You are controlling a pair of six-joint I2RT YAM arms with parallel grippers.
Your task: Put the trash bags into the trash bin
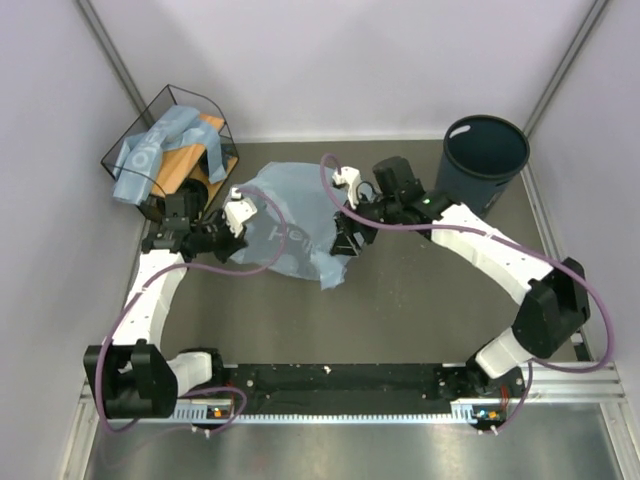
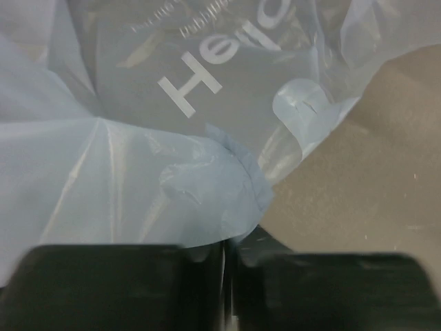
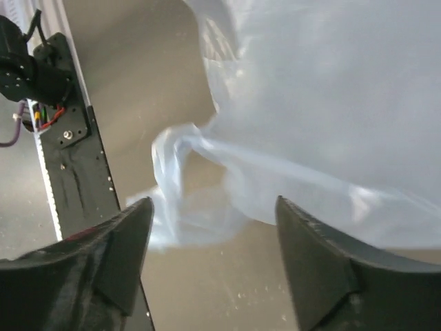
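One light-blue trash bag (image 1: 290,225) lies spread and crumpled on the grey table (image 1: 420,300), centre-far, between the two grippers; white "Hello" lettering shows on the film. The left gripper (image 1: 228,232) sits at the bag's left edge. In the left wrist view its fingers (image 2: 117,286) are pressed together with a fold of film pinched in the seam, so it has a firm hold on that edge, probably to anchor one side while the sheet is handled. The right gripper (image 1: 347,240) is at the bag's right edge, well above the table. In the right wrist view its fingers (image 3: 103,262) stand well apart with nothing clamped, and a twisted tail of film lies just beyond the tips. It looks lined up to take that side, though this is a judgement. The trash bin (image 1: 487,158) stands upright at the far right corner, well apart from the bag, mouth open and showing dark inside. More blue bags (image 1: 150,150) are draped over a black wire basket (image 1: 134,121) at the far left. No bag is visibly in the bin. The thin film is likely to slip or billow, so a two-sided hold makes sense before carrying it right.
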